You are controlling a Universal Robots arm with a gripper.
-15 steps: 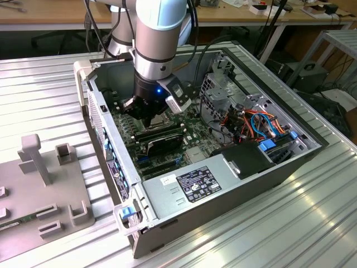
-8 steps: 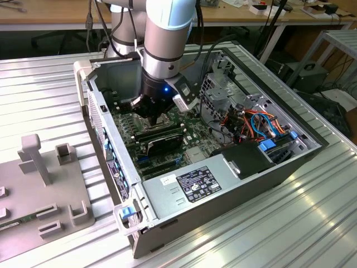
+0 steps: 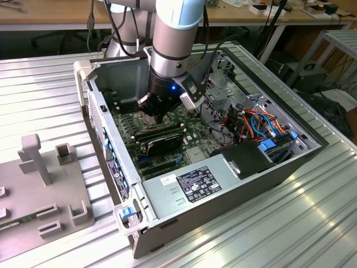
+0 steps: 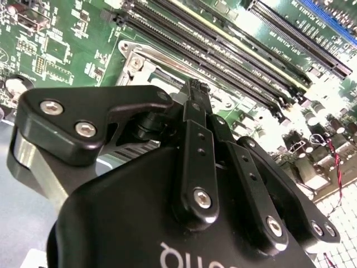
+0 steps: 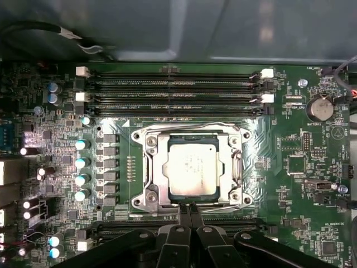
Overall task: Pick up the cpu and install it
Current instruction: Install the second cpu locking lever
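Inside the open computer case point(image 3: 223, 184), the arm is seen lowered over the green motherboard point(image 5: 312, 167), with the gripper point(image 3: 157, 115) just above the socket area in the exterior view. The cpu point(image 5: 191, 166) is found lying flat in the socket point(image 5: 192, 167), its dull silver top facing up and framed on all sides by the metal socket bracket point(image 5: 149, 167). In the first wrist view the gripper point(image 5: 189, 209) is seen with its two black fingertips pressed together, nothing held between them, their ends just at the near edge of the socket frame and apart from the chip itself. In the second wrist view the gripper point(image 4: 193, 86) appears likewise clenched, its narrow tip hanging close over the bracket; whether it touches the metal cannot be told with certainty. Long dark memory slots point(image 5: 173, 89) are seen running beside the socket on its far side, and more of them lie on the near side, partly covered by the fingers. A coin battery point(image 5: 321, 108) is mounted near the board's edge. Outside the case, a grey fixture point(image 3: 42, 190) rests on the ribbed metal table point(image 3: 312, 223), toward the exterior view's left.
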